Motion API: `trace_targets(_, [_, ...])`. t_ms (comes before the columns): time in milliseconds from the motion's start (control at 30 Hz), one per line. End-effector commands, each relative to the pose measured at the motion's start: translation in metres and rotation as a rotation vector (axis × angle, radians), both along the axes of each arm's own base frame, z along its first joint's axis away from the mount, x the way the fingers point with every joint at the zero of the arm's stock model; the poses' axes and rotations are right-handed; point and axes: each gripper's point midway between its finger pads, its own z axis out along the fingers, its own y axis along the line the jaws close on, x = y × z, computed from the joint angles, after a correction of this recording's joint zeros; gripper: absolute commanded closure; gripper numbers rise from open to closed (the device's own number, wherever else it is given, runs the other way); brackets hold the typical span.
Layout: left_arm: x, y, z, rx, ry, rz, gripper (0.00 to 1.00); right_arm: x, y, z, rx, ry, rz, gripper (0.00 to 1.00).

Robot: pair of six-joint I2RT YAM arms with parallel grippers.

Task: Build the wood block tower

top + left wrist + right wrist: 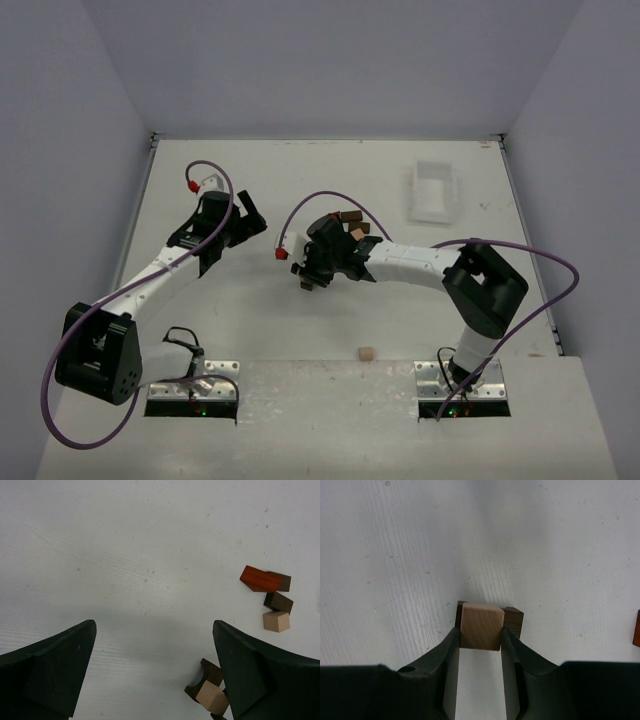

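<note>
My right gripper (480, 638) is shut on a light tan cube (481, 626), one finger on each side. The cube is pressed against a dark brown arch block (514, 620) lying on the white table; whether it rests on the arch I cannot tell. In the top view this pair (306, 284) sits under the right gripper (312, 275) at mid-table. The left wrist view shows the same arch (206, 676) and cube (212, 698) by its right finger. My left gripper (154, 630) stands open over bare table, also seen from above (250, 220), left of the pair.
Loose blocks lie close together: a reddish one (260, 578), two dark brown ones (278, 601) and a tan cube (276, 621). Another tan cube (367, 353) rests near the front edge. A white tray (433, 193) stands at the back right.
</note>
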Motion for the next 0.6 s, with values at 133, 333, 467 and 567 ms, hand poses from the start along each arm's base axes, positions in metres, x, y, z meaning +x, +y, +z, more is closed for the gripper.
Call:
trace_targets(133, [0.0064, -0.0008, 0.0152, -0.017, -0.062, -0.007, 0.00, -0.0003, 0.0084, 0.0121, 0.045, -0.018, 0.008, 0.69])
trace_targets(333, [0.0062, -0.0010, 0.0148, -0.018, -0.061, -0.009, 0.00, -0.0012, 0.0081, 0.0104, 0.040, -0.014, 0.007, 0.69])
trace_targets(467, [0.0062, -0.0013, 0.0150, -0.019, -0.061, -0.010, 0.00, -0.0025, 0.0091, 0.0132, 0.051, -0.015, 0.016, 0.69])
trace_targets(567, [0.0061, -0.0016, 0.0148, -0.020, -0.061, -0.011, 0.00, -0.0033, 0.0089, 0.0135, 0.052, -0.012, 0.017, 0.69])
